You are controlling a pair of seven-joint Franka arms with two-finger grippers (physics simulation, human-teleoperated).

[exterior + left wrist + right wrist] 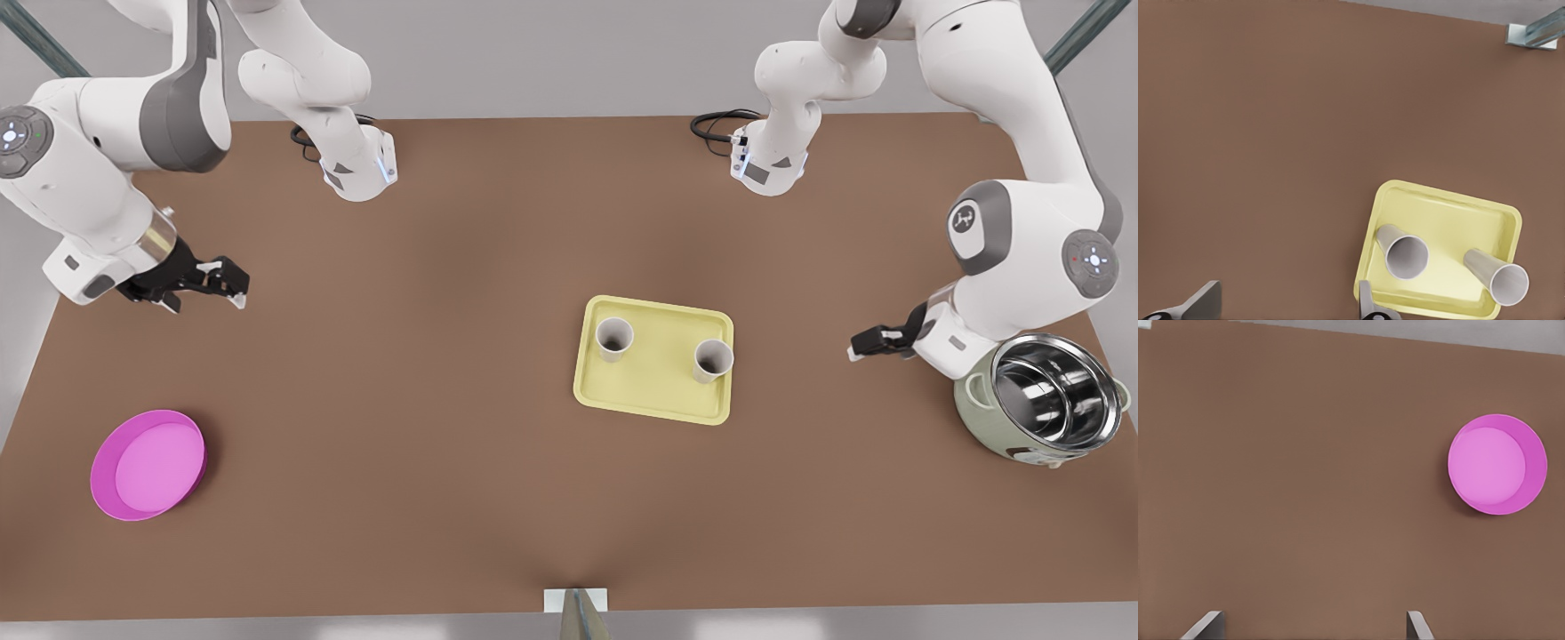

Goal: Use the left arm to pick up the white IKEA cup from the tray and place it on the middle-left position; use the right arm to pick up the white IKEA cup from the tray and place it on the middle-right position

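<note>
Two white cups stand upright on the pale yellow tray [660, 384], right of the table's middle in the front view: one cup [614, 337] toward the front view's left, the other [713, 359] toward its right. My left gripper [861, 346] hangs open at the front view's right, well apart from the tray. Its wrist view shows the tray [1446, 215], both cups [1403, 253] [1499, 277] and the open left gripper [1289, 288]. My right gripper [229, 289] is open at the front view's far left, over bare brown tabletop; the right gripper [1314, 613] holds nothing.
A round magenta plate [147, 465] [1496, 463] lies near the front view's lower left. A pale green pot with a steel inside [1042, 402] stands beside the left arm. Both arm bases and cables are at the far edge. A metal bracket [576, 601] [1533, 32] sits at the near edge.
</note>
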